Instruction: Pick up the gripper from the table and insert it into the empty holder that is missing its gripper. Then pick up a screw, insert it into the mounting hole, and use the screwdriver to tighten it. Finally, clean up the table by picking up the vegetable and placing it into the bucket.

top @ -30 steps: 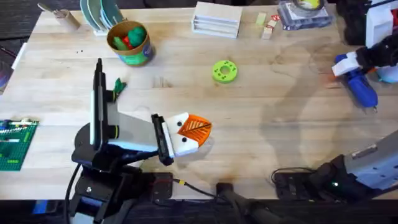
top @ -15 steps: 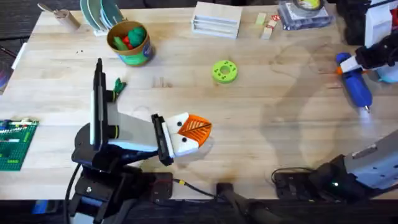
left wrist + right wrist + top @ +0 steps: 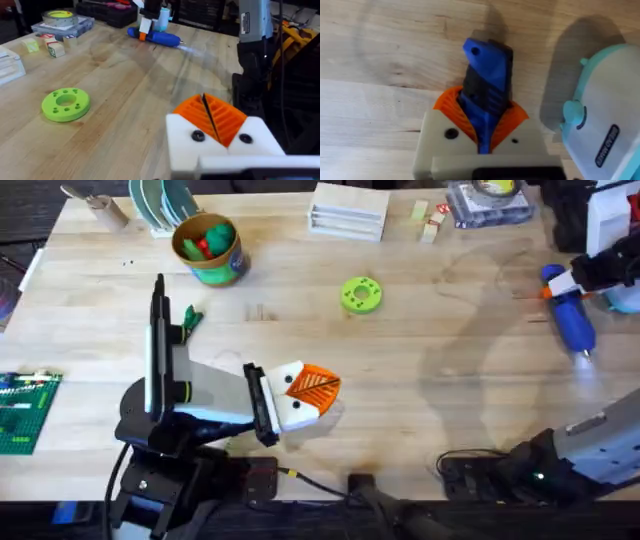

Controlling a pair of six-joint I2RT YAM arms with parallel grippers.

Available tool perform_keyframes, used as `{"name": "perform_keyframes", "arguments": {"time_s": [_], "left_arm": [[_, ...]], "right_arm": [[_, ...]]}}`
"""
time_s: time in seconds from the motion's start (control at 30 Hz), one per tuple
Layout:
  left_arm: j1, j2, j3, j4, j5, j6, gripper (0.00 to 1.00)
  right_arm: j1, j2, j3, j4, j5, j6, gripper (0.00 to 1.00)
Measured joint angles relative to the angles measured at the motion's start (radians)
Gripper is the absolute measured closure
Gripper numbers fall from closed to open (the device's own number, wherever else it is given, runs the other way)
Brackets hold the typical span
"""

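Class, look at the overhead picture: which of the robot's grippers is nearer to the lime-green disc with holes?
The left. The left gripper rests just short of the lime-green disc, shut. The right gripper is at the table's far right edge, clamped on the screwdriver.

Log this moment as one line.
right gripper: shut on screwdriver, far right | left gripper: shut, idle | vegetable: on table

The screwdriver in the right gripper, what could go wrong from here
The right gripper clamps the screwdriver near its rear end, so the long body could swing or slip as it moves. A pale teal and white object sits close beside it and could be bumped. The left gripper rests shut at mid-table, a possible obstacle if the screwdriver is carried that way.
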Motion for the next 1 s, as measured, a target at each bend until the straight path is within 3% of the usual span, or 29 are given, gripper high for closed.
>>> {"name": "perform_keyframes", "arguments": {"time_s": [0.47,1.0], "left_arm": [[0.0,0.0,0.0,0.0,0.0,0.0,0.986],[0.0,0.0,0.0,0.0,0.0,0.0,0.986]], "right_arm": [[0.013,-0.042,0.0,0.023,0.0,0.066,0.919],[0.18,-0.516,0.0,0.02,-0.03,0.223,0.928]]}}
